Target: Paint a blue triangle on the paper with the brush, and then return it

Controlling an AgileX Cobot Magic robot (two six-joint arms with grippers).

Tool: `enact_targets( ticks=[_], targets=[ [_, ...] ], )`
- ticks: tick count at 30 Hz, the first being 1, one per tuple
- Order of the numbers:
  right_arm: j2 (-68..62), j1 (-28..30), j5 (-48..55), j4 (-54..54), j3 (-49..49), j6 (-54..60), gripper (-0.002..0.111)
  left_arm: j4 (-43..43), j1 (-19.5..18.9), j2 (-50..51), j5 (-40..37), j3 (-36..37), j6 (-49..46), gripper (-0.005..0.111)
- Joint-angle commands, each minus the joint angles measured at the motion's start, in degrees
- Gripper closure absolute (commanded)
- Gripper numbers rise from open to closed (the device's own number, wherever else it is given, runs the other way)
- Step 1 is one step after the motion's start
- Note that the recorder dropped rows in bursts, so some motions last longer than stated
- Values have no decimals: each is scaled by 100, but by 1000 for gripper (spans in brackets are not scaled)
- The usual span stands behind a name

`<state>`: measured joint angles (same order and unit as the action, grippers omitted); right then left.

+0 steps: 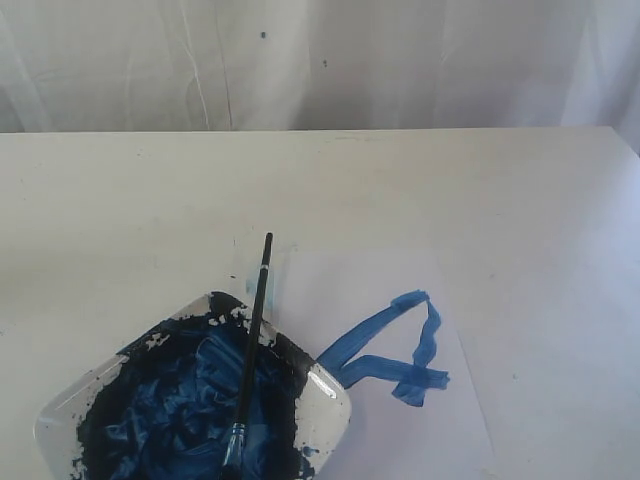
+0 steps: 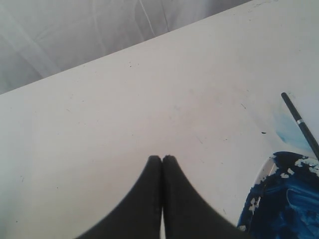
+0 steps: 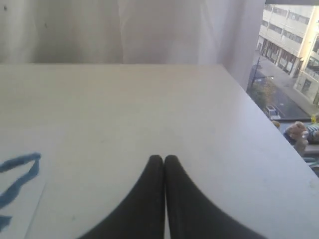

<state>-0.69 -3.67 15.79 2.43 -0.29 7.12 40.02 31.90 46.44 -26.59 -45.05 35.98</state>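
The black-handled brush point(image 1: 253, 336) lies across the paint plate point(image 1: 325, 415), bristles in the dark blue paint, handle tip pointing to the far side; its handle end shows as the brush point(image 2: 300, 122) in the left wrist view. A blue triangle point(image 1: 400, 352) outline is painted on the white paper point(image 1: 350, 290), right of the plate; part of that blue triangle point(image 3: 20, 177) also appears in the right wrist view. My left gripper point(image 2: 162, 158) is shut and empty above bare table, apart from the brush. My right gripper point(image 3: 164, 158) is shut and empty, beside the paper point(image 3: 20, 209). Neither gripper shows in the exterior view.
The plate's edge point(image 2: 256, 199) with smeared dark blue paint lies close to the left gripper. The cream table point(image 1: 130, 220) runs to a white curtain point(image 1: 320, 60) at the back. The table's right edge point(image 3: 259, 114) drops off beside a window.
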Motion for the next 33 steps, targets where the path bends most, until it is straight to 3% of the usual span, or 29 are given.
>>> enact_targets(
  ticks=[1, 16, 33],
  targets=[
    [69, 32, 350, -243, 29, -1, 108, 33, 18, -49, -4, 40, 9, 107],
    [69, 57, 430, -243, 29, -1, 108, 33, 18, -49, -4, 40, 9, 107],
    [69, 483, 436, -204, 29, -617, 108, 33, 18, -49, 8, 40, 9, 107]
  ],
)
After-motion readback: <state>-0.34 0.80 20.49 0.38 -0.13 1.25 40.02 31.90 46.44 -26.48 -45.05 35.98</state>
